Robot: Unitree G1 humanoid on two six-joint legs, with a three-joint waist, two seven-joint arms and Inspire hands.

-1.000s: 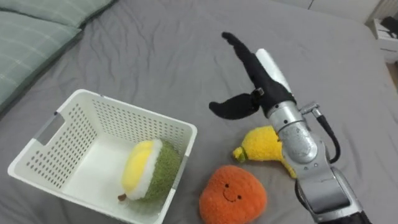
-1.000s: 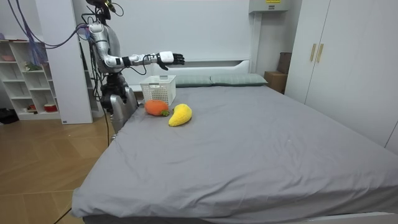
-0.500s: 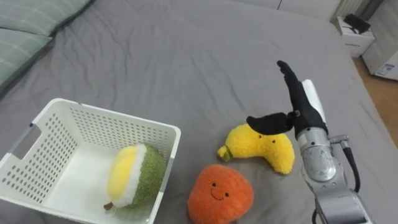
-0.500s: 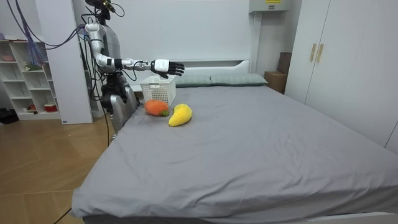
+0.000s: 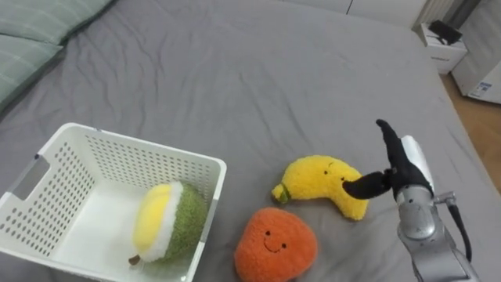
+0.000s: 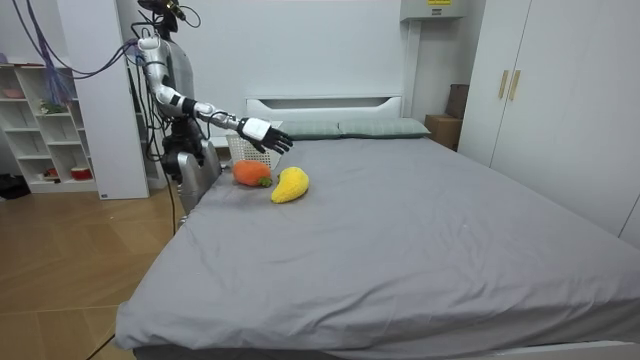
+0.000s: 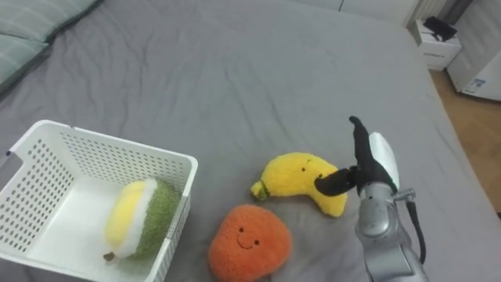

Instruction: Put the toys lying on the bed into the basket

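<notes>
Toys first: the yellow banana plush (image 5: pixel 325 184) lies on the grey bed (image 5: pixel 235 70) right in front of me, and the orange plush (image 5: pixel 275 244) with its stitched smile sits just beside the banana's stem end, nearer to me. I cannot tell whether those two touch. A green-and-yellow plush (image 5: pixel 166 223) lies inside the white basket (image 5: pixel 117 145), against its right wall. The basket stands on the bed to my left, with a narrow strip of sheet between it and the orange plush.

My right hand (image 5: pixel 398 166) hangs over the banana's far right end, fingers straight and together, thumb spread wide toward the plush. It holds nothing, and in the room view it is up off the sheet.

Room to move: beyond the banana the sheet runs wide and flat. Pale green pillows (image 5: pixel 31 31) lie off at the upper left corner. On my right the bed's edge drops to wooden floor (image 5: pixel 477 117), where a small white cabinet (image 5: pixel 445 43) stands.

In the room view I stand at the bed's side, at that view's left, near the headboard (image 6: pixel 320 103), with a white shelf (image 6: pixel 40 120) behind me. The toys sit close to my edge of the bed. A yellow label (image 6: pixel 437 3) high on the wall is too small to read.
</notes>
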